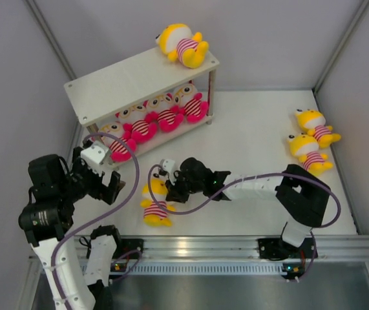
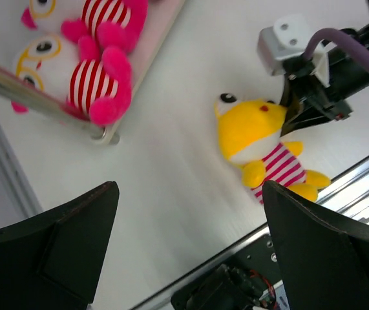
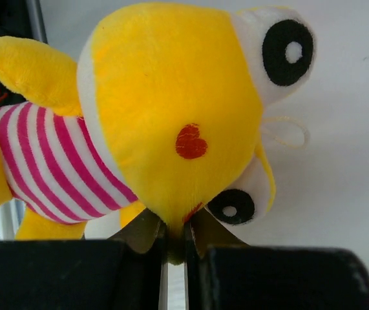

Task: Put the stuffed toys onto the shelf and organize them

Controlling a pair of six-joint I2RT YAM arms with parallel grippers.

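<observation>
Yellow plush fills the right wrist view. The right gripper (image 3: 173,239) is clenched on the held yellow toy (image 3: 165,110). Its two fingers are pressed nearly together on a pinch of fabric at the edge of the toy's head, just below the red heart mark. The head points toward the jaws, and the pink-white striped body and yellow limbs extend away from them. In the top view this toy lies on the table (image 1: 255,129) close to the near edge, left of centre, with the right arm extended across to it from its base on the right.

The left gripper (image 2: 189,194) is released: both fingers stand wide apart with nothing between them. It hovers above the table near the left edge, just in front of the shelf's near-left corner post, well apart from the held toy.

The shelf (image 1: 119,84) stands at the far-left corner of the table, set at an angle to the edges.
- Lower board: four pink toys (image 1: 165,115) sit in a row, side by side and touching, filling the width.
- Upper board: one shelved yellow toy (image 1: 183,45) lies at the right end, and the rest of the board is bare.

Two loose yellow toys (image 1: 310,139) lie close together beside the right edge of the table, well apart from the shelf.
</observation>
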